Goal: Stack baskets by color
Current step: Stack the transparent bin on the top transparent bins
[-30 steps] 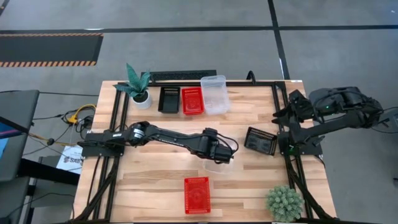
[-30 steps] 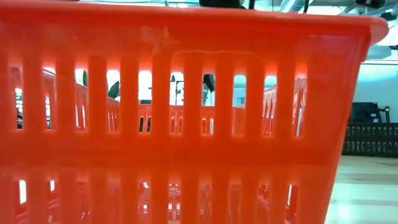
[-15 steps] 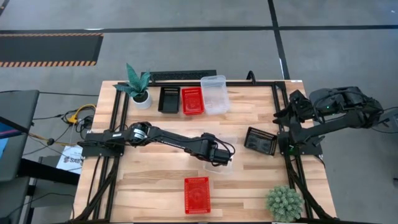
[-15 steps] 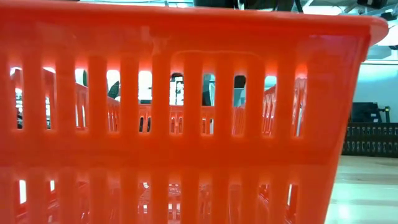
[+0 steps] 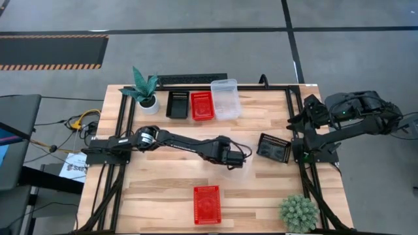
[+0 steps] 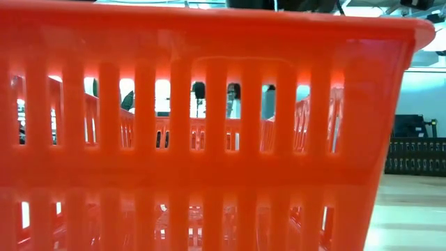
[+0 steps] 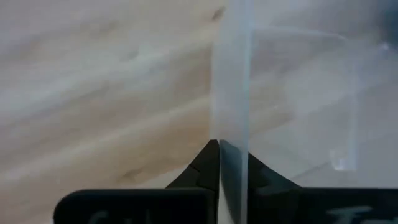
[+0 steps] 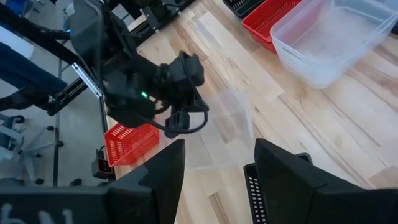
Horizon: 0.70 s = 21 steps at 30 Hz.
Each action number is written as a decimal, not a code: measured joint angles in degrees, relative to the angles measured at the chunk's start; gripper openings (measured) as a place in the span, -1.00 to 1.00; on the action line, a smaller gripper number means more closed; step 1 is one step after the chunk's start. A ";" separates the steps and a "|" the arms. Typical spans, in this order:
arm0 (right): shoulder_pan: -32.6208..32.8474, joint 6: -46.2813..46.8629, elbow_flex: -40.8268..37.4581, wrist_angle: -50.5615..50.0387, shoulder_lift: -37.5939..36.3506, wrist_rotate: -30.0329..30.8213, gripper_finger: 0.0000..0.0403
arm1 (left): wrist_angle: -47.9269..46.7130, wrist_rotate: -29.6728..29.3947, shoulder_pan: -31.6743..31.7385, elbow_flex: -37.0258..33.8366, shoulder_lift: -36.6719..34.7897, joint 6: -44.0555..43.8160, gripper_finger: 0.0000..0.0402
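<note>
From above, my left tool [image 5: 236, 163] is out over the middle of the wooden table [image 5: 163, 189], clamped on the near wall of a small clear see-through plastic basket [image 5: 240, 167] that I can barely make out against the wood; at the far edge sit a black mesh plastic basket [image 5: 177, 104], a red mesh plastic basket [image 5: 202, 106] and a stack of clear plastic baskets [image 5: 225, 98] side by side, another red mesh basket [image 5: 207, 203] lies alone near the front edge, and a tilted black mesh basket [image 5: 273, 147] rests just beside my right arm, whose right tool [image 8: 214, 171] waits at the table's right side. At table height that lone red basket fills nearly everything, so this view adds nothing about the grip. Past my left fingers [image 7: 202, 168], the thin clear wall [image 7: 230, 93] runs straight between them, pinched edge-on. From my right wrist, my own fingers stand wide apart and hold nothing, and the clear basket shows faintly under the left tool. I judge it light, fairly stiff yet thin-walled and slick, so one wall near the rim is the place to hold; it may swing or slip if I hurry.
</note>
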 joint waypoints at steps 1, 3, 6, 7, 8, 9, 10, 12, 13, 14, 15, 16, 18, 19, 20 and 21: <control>0.00 0.00 0.00 -0.12 -0.02 0.00 0.06 | 0.29 -0.35 0.12 0.85 -0.06 0.08 -1.00; 0.00 -0.02 0.00 -0.41 -0.01 0.00 0.06 | 0.27 -0.46 0.35 2.22 -0.09 0.31 -1.00; 0.00 -0.02 0.00 -0.92 -0.02 0.00 0.06 | -0.04 -1.25 0.64 4.34 -0.09 1.42 -1.00; 0.00 0.00 0.00 -0.92 -0.02 0.00 0.06 | 0.05 -1.49 0.68 5.04 -0.09 1.49 -1.00; 0.00 -0.01 0.00 -0.92 -0.02 0.00 0.06 | -0.16 -1.62 0.68 5.83 -0.09 1.64 -1.00; 0.00 -0.02 0.00 -0.97 -0.01 0.00 0.06 | -0.86 -1.46 0.68 6.70 -0.09 2.03 -1.00; 0.00 -0.03 0.00 -1.11 -0.01 0.00 0.06 | -1.63 -0.96 0.70 7.45 -0.09 2.96 -1.00; 0.00 -0.02 0.00 -1.67 -0.02 0.00 0.06 | -3.18 -0.40 0.72 8.96 -0.09 4.13 -1.00; 0.00 -0.02 0.00 -1.91 0.00 0.03 0.06 | -4.63 -0.36 0.70 9.78 -0.09 4.25 -1.00; 0.00 -0.02 0.00 -1.97 0.00 0.17 0.06 | -6.39 -0.40 0.70 10.71 -0.09 4.27 -1.00; 0.00 0.00 0.00 -1.97 0.00 0.85 0.06 | -7.96 -0.42 0.68 11.60 -0.20 4.42 -1.00; 0.00 0.17 0.00 -1.97 0.00 1.60 0.06 | -9.29 -0.47 0.68 12.52 -0.29 4.91 -1.00; 0.00 0.42 0.00 -1.95 -0.01 2.88 0.06 | -10.10 -0.53 0.68 12.90 -1.50 6.18 -1.00; -0.08 0.43 0.00 -1.95 -0.01 3.20 0.06 | -10.48 -0.28 0.68 12.34 -2.56 6.46 -1.00; -0.11 0.42 0.00 -1.95 -0.01 3.76 0.06 | -11.12 -0.31 0.68 12.17 -3.51 6.58 -1.00; -0.11 0.44 0.00 -1.92 -0.02 4.47 0.06 | -11.51 -0.56 0.68 12.19 -4.41 6.59 -1.00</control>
